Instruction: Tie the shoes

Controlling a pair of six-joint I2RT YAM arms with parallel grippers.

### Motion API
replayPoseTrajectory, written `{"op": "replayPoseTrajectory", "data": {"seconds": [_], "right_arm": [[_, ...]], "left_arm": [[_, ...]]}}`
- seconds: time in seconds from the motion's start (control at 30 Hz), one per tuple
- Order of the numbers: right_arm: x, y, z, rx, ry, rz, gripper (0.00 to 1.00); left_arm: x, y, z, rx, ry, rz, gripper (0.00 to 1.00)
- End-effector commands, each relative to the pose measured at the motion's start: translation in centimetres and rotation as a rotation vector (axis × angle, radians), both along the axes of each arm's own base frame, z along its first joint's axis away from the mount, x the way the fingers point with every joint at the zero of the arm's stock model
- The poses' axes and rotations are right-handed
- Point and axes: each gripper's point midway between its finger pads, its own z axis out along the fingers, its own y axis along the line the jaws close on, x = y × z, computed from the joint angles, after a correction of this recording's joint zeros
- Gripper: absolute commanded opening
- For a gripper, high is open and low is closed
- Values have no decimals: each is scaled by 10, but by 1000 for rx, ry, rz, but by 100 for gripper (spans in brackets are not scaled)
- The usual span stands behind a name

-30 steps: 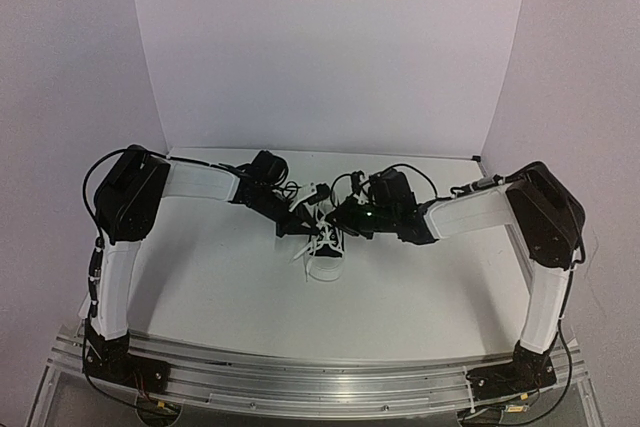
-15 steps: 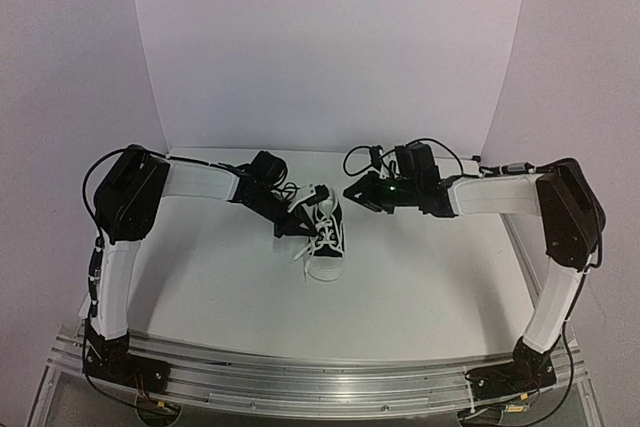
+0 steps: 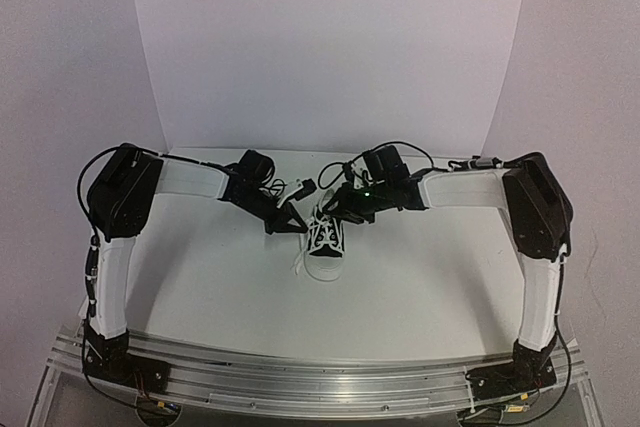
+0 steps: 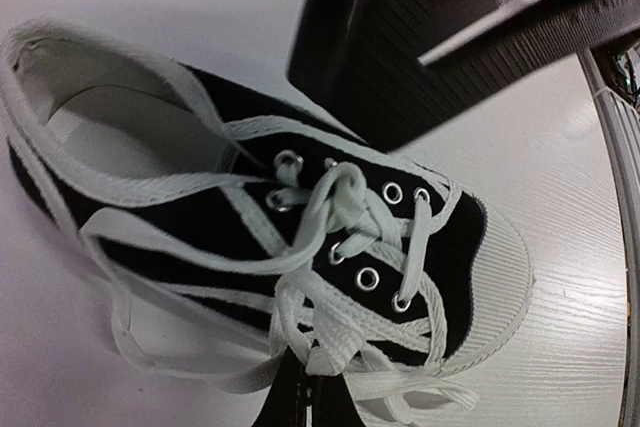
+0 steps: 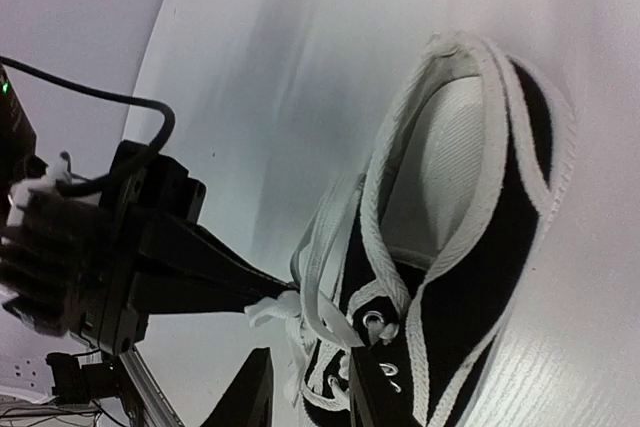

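Note:
The black sneaker [image 3: 326,239] with white toe cap lies mid-table, toe toward me. It fills the left wrist view [image 4: 250,217] and shows in the right wrist view [image 5: 470,247]. My left gripper [image 3: 296,223] is at the shoe's left side, shut on a bunch of white lace [image 4: 330,347]; its tips [image 4: 308,399] pinch the lace, which also shows in the right wrist view [image 5: 280,302]. My right gripper [image 3: 338,211] hovers over the shoe's tongue, open [image 5: 308,399], with nothing held between its fingers.
The white table [image 3: 420,277] is backed by a white curved wall [image 3: 330,47]. The right gripper's dark body [image 4: 430,37] looms just above the shoe in the left wrist view. Cables run along both forearms.
My right gripper, pulled back to the right half a second ago, has come back left over the shoe's laces. My left gripper has shifted slightly left, still holding the lace.

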Motion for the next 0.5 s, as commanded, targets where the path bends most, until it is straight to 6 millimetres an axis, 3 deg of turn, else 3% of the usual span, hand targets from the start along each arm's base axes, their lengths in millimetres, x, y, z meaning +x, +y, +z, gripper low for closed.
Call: {"op": "replayPoseTrajectory", "data": {"seconds": [0.0,0.23,0.47], "right_arm": [[-3,9,-4,-19,10,73,27],[-10,-4,-18,-130,9,95,31],[-6,6,-22,-107,29,114,25]], "left_arm": [[0,-2,43,-98,-38,-18,0],[-1,-2,40,-92,-40,-38,0],[9,-9,39,-108,-82,-25,0]]}}
